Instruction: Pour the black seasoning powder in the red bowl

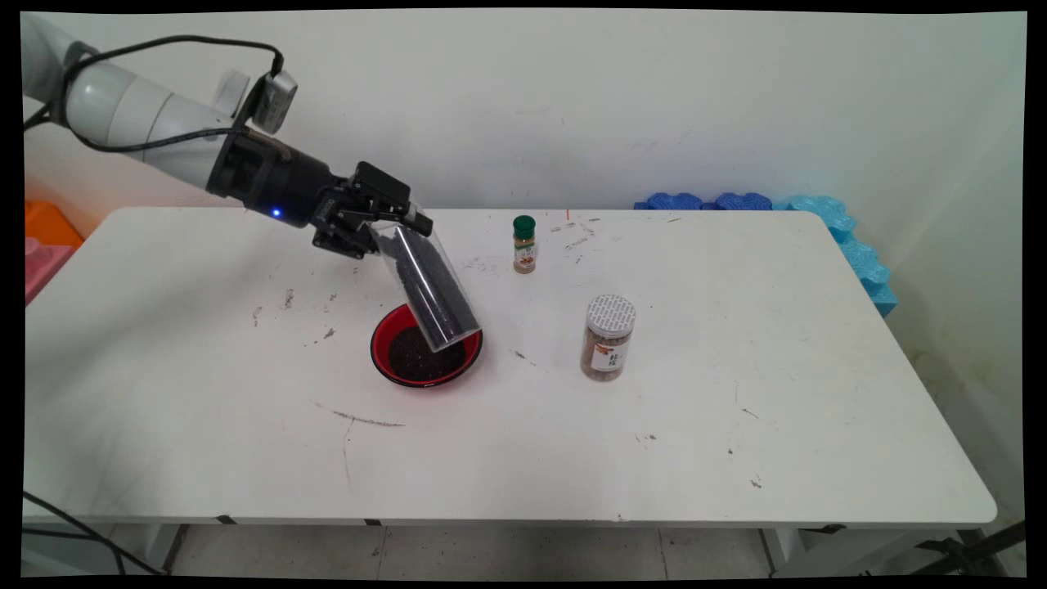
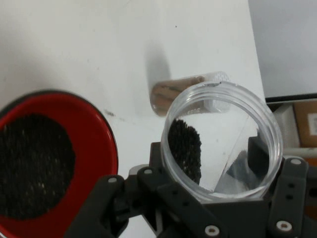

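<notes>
Clear cup (image 1: 425, 286) mouth tilted toward bowl (image 1: 425, 353)

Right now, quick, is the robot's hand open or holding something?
Gripper: shut on the clear jar of dark grains, tipped over the red bowl.

Hand (image 1: 391, 231): black linkage and fingers; a small blue light glows on the black wrist behind it.
Clear cup (image 1: 427, 288): colourless, see-through plastic, held in the hand; black granules show dark through its wall.
Bowl (image 1: 425, 357): glossy red inside, black rim; a black granular heap covers its floor.
Small bottle (image 1: 524, 244): dark green cap, pale label with red and green marks, tan powder below.
Jar (image 1: 608, 337): white lid patterned with grey dots, brown contents, white label with orange corner and dark lettering.
Worktop (image 1: 736, 393): white, marked with grey scuffs and dark specks.
Foam pieces (image 1: 842, 237): bright blue, at the far right edge.
Wall (image 1: 654, 98): off-white.
</notes>
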`<state>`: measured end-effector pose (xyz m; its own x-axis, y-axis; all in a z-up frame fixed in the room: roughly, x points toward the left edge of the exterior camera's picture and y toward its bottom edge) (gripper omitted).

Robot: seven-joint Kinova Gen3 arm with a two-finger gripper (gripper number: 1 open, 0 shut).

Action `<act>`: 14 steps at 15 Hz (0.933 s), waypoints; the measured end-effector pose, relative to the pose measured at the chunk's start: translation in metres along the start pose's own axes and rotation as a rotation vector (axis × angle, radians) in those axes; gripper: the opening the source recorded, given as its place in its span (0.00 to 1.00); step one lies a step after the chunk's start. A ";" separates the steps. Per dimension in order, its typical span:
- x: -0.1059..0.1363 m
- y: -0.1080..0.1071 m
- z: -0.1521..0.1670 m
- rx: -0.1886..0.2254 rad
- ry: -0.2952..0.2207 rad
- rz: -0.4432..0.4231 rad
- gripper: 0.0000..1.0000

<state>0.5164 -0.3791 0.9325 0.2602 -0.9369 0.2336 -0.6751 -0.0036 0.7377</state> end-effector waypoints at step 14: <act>0.020 0.040 -0.003 0.036 0.009 0.562 0.00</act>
<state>0.4965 -0.3973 0.9684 -0.1401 -0.7949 0.5903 -0.7346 0.4832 0.4763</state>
